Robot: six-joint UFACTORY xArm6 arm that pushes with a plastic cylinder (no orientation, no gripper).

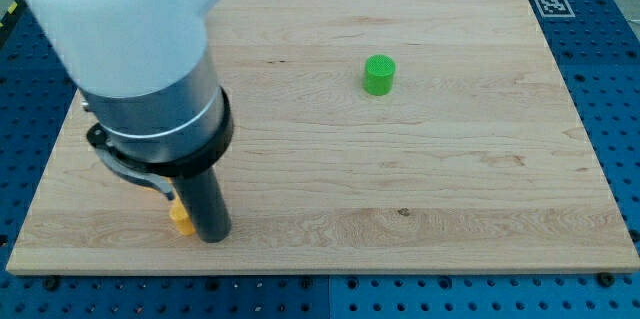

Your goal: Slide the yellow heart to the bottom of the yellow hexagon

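Pale wood is filling nearly the whole view: the board (420, 189) is lying flat, its grain running across from the view's left to the view's right, on a blue perforated base (610, 79) that is showing along the right edge and along the bottom. A small black-and-white marker tag (552, 5) is sitting on that blue base just off the board's top right corner.

We are taking the green cylinder (379, 74) as our landmark. It is standing upright on bare wood, above the board's middle.

Our arm's white and grey housing (140, 49) is looming well to the view's left of the green cylinder, covering the board's upper left part. The dark rod is coming down from it, and my tip (212, 236) is resting far below and to the left of the cylinder, near the board's bottom edge.

A small yellow block (180, 216) is peeking out just at the left of the rod, seemingly touching it; most of it is hidden, so we cannot tell whether it is the heart or the hexagon. A sliver of a second yellow block is showing.

We are carrying no fingers to clench or release; only the rod is meeting the wood.
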